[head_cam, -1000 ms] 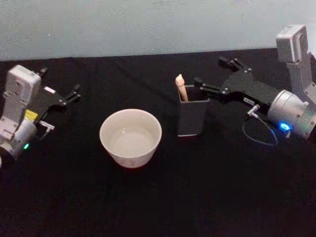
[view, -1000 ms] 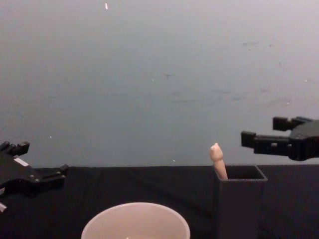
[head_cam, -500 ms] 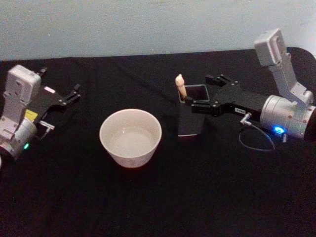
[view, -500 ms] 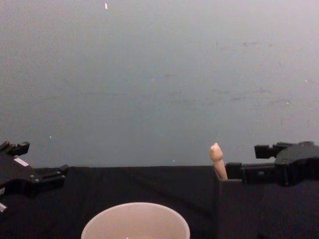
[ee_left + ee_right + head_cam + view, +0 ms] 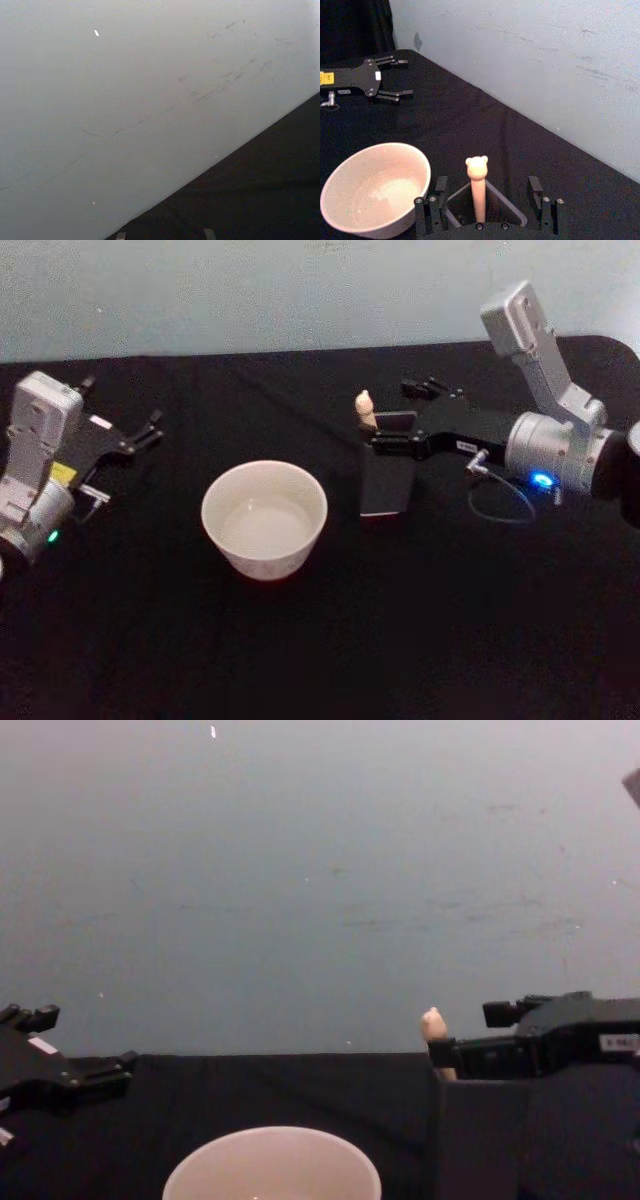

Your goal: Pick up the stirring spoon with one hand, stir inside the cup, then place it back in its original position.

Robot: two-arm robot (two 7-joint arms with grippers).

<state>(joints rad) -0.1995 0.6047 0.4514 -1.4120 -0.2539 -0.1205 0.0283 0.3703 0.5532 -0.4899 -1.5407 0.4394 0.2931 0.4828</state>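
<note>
The stirring spoon [image 5: 366,410] stands in a dark grey square holder [image 5: 387,478], its pale knobbed top [image 5: 477,167] sticking up above the rim. My right gripper [image 5: 398,416] hangs open just over the holder's mouth. In the right wrist view one of its fingers [image 5: 434,204] is on each side of the spoon shaft [image 5: 478,197], with gaps on both sides. From the chest the spoon top [image 5: 433,1024] shows just past the near finger [image 5: 470,1055]. The cream cup [image 5: 265,517] sits to the holder's left. My left gripper [image 5: 120,408] rests open at the far left.
A black cloth [image 5: 330,650] covers the table and a pale wall [image 5: 250,290] closes the back. A thin looped cable [image 5: 497,508] hangs under the right wrist. There is open cloth between the cup [image 5: 272,1165] and the left gripper [image 5: 85,1040].
My right gripper has swung left and come down from beside the holder to just over its mouth, so its open fingers now flank the spoon. Spoon, cup and left arm have not moved.
</note>
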